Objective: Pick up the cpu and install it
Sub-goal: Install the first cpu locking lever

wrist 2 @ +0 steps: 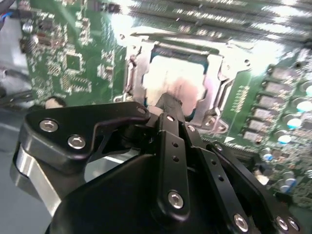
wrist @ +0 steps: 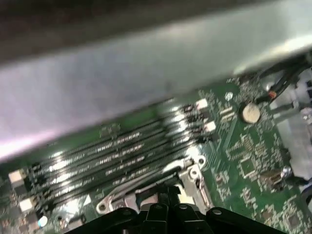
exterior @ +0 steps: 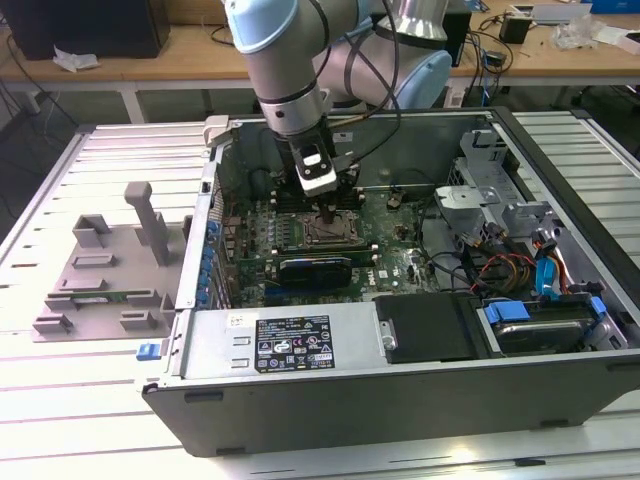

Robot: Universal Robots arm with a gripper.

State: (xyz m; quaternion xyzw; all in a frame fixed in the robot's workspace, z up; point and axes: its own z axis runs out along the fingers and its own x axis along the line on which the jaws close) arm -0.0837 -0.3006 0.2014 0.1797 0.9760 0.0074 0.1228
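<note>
Now cpu (wrist 2: 175,83) sits inside motherboard socket (wrist 2: 222,78); jaws closed together, tip touching it.

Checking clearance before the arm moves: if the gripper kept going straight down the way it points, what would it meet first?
Most likely the cpu in the motherboard socket: the gripper points straight at its silver top, though any remaining gap is unclear.

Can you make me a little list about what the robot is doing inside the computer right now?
place: open computer case on a table
gripper: down over the socket on the green board
cpu: shiny silver square lying in the socket, right at the tip of the fingers
beside the socket: long memory slots
</note>
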